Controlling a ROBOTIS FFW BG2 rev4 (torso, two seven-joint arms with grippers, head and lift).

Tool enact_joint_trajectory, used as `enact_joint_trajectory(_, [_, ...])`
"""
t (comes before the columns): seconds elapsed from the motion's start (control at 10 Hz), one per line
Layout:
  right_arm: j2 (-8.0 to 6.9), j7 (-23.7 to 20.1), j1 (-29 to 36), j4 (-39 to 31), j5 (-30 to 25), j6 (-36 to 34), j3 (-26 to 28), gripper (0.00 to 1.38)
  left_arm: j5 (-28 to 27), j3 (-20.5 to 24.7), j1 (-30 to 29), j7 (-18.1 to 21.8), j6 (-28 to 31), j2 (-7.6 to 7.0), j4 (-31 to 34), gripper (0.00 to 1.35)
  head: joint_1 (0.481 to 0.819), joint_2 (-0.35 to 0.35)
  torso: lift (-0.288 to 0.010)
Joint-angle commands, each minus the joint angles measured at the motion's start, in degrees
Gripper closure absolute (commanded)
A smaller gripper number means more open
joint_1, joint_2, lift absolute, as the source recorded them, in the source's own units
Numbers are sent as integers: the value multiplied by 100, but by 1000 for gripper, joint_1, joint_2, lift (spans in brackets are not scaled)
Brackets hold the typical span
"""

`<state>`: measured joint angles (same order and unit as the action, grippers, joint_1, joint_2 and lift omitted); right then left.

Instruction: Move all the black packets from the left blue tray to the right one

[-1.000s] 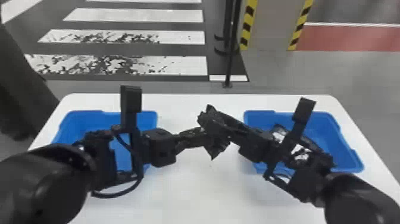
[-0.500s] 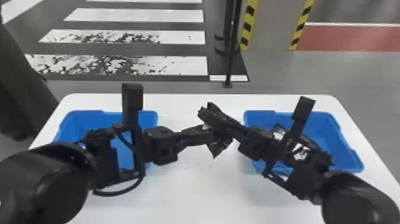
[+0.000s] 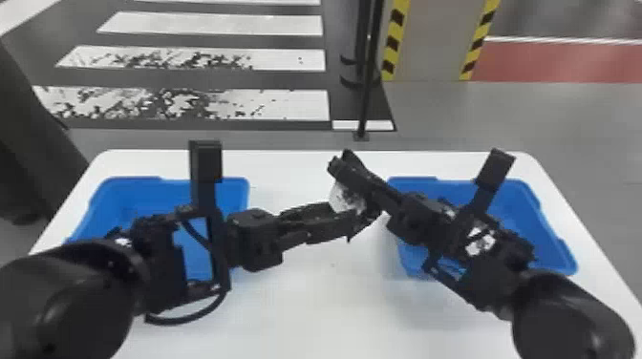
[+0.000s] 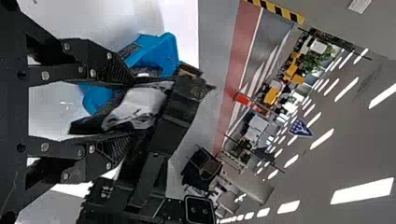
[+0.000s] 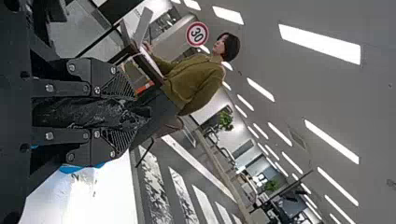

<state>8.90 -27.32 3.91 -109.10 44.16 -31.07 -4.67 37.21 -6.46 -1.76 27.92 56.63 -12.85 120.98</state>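
Note:
My left gripper [image 3: 356, 223] reaches in from the left over the middle of the table, its tips beside a black packet [image 3: 346, 198] with a pale, shiny face. From the right, my right gripper [image 3: 348, 167] meets it above the table. In the left wrist view, my left gripper [image 4: 130, 111] has its fingers apart, with the packet [image 4: 137, 106] loosely between them. The right wrist view has my right gripper [image 5: 125, 114] shut on the packet [image 5: 88, 112]. Black and white packets [image 3: 480, 240] lie in the right blue tray [image 3: 556, 238], partly behind the right arm.
The left blue tray [image 3: 126, 184] stands under the left arm, with a small pale patch [image 3: 123, 241] showing near its left side. Both trays rest on the white table [image 3: 325, 310]. A thin dark pole [image 3: 368, 95] stands beyond the table's far edge.
My left gripper's fingers have spread around the packet. More of the packet's pale face shows. The right gripper stays almost where it was.

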Motion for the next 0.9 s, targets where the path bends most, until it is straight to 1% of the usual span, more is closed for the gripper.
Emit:
enact_joint_trajectory(0.0, [-2,-1,-26,33,-51,28,216,1277,118,166,-175,3,46,29,2,94,695,-37,-140])
enact_joint_trajectory(0.1, [-11,16,-82,201,-165,141,433,1277,221,349,-316,21,-10,55,30,124,695,-48,-140])
enact_joint_trajectory(0.2, [-11,60,-153,426,-382,225,718,1277,198,646,-541,30,-53,99,213,130,695,-63,-140])
enact_joint_trajectory(0.4, [-2,157,-434,1003,-1205,309,1347,1277,-133,1366,-963,30,-137,204,621,131,695,-91,-140])
enact_joint_trajectory(0.5, [-2,262,-603,1369,-1639,394,1678,1277,-179,1674,-1146,30,-193,257,733,131,695,-104,-140])
enact_joint_trajectory(0.6, [24,421,-757,1748,-1822,478,1872,1277,-293,1880,-1272,21,-207,275,846,130,695,-125,-140])
enact_joint_trajectory(0.7, [86,500,-954,2226,-1834,478,1907,1262,-407,2017,-1357,21,-193,275,958,130,695,-145,-140])
enact_joint_trajectory(0.8, [139,500,-1165,2719,-1696,464,1907,986,-567,2177,-1399,21,-179,301,1015,131,695,-155,-140])
